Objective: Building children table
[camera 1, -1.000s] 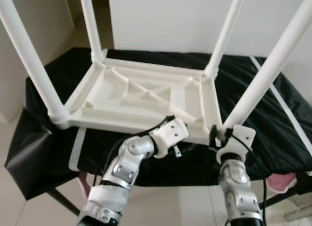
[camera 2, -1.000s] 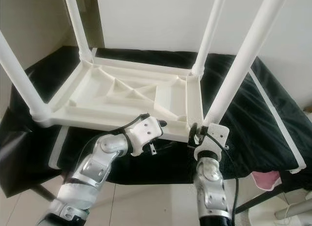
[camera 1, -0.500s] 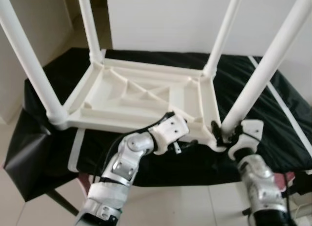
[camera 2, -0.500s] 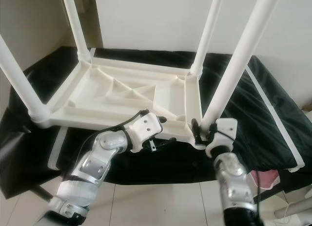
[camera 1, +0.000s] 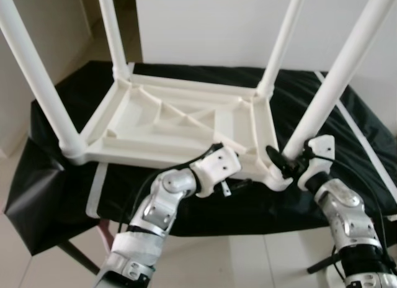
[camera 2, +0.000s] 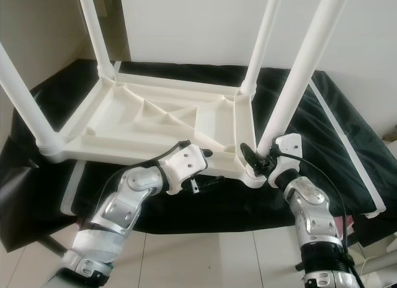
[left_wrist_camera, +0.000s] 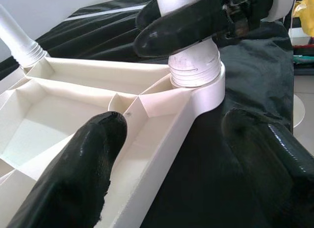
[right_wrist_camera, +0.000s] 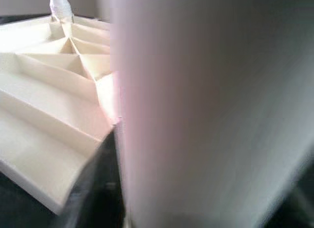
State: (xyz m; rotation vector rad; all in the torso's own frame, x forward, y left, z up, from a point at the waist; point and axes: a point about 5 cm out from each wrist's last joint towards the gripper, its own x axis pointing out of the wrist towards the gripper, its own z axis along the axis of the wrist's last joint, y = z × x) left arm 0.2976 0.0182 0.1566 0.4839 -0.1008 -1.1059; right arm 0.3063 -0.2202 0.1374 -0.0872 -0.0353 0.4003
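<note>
A white plastic children's table (camera 1: 180,123) is seen upside down on a black cloth-covered work surface (camera 1: 56,170), its ribbed underside facing up and four white round legs rising from its corners. The near left leg (camera 1: 31,71) is set in the near left corner socket, with the far left leg (camera 1: 111,33) behind it. At the near edge of the table frame the left gripper (left_wrist_camera: 171,154) is placed, its silver arm bent up from below; in the left wrist view its two black fingers (left_wrist_camera: 93,154) are spread wide, one over the ribbed tray inside the frame and the other out over the black cloth, with the frame rail lying between them and untouched by either. Further right, the far right leg (camera 1: 282,43) stands in its corner. The near right leg (camera 1: 338,74) is seated in a threaded white collar (left_wrist_camera: 194,71) at the near right corner, and the right gripper (camera 1: 286,165) is closed around the base of this leg just above the collar, its black fingers pressed against the white tube from both sides.
</note>
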